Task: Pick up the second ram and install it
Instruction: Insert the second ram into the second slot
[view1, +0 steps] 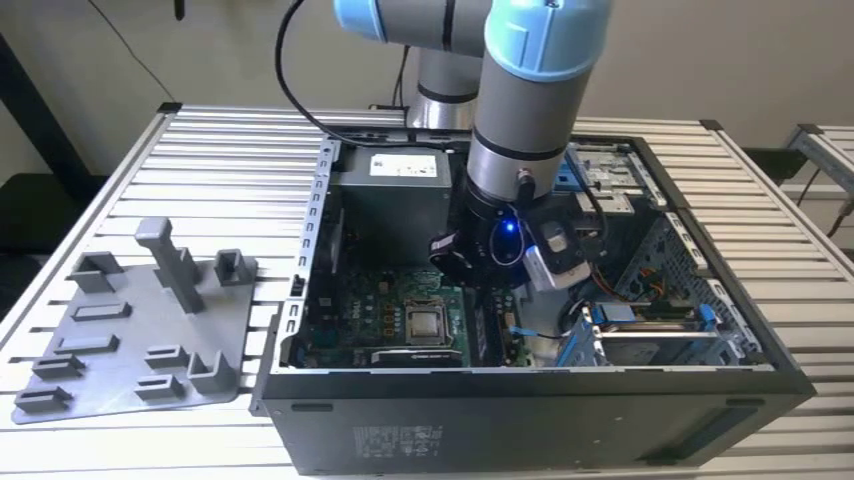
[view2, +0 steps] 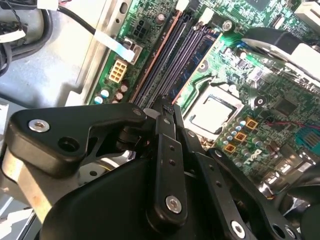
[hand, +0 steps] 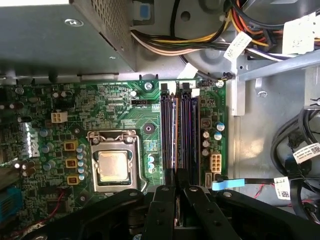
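Note:
Inside the open computer case (view1: 534, 400), my gripper (view1: 474, 262) hangs over the motherboard (hand: 125, 105). In both wrist views its black fingers (hand: 165, 205) are pressed close together at one end of the memory slots. Between them runs a thin dark board with a coppery edge, the second ram (hand: 176, 135) (view2: 155, 60). It stands on edge along the slots. My gripper (hand: 177, 192) (view2: 164, 106) is shut on it. I cannot tell how deep it sits in its slot.
The processor socket (hand: 112, 165) lies beside the slots. The grey power-supply box (view1: 394, 195) fills the case's far end, with cable bundles (hand: 295, 150) and a drive cage (view1: 667, 330) on the exterior view's right. A grey tray with upright posts (view1: 134, 330) lies outside on the slatted table.

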